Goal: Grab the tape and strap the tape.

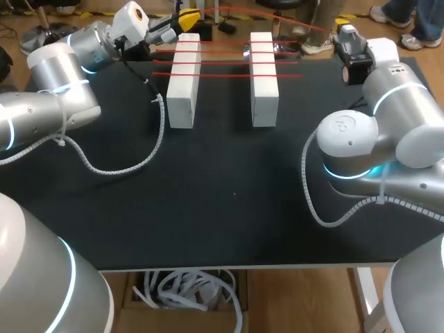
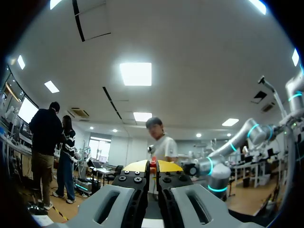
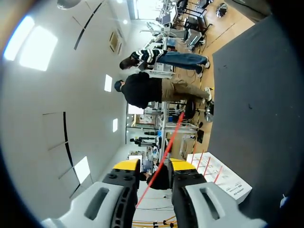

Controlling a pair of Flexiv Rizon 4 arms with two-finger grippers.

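Black matte tabletop (image 1: 229,208), white front edge. Wood-tone floor (image 1: 291,298) below it, w/ a cardboard box (image 1: 132,305) of white cables (image 1: 187,288). Beyond left pincer (image 2: 153,166): white ceiling (image 2: 190,57), rect. light panels (image 2: 136,73) lit, room bright. Ahead of right pincer (image 3: 154,164): more wood floor past tabletop edge.

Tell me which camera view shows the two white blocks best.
The head view: both white blocks are whole and clear from above, red tape across them. The right wrist view shows only part of them; the left wrist view shows just a bit of one.

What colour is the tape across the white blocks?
Red; the tape shows best in the head view.
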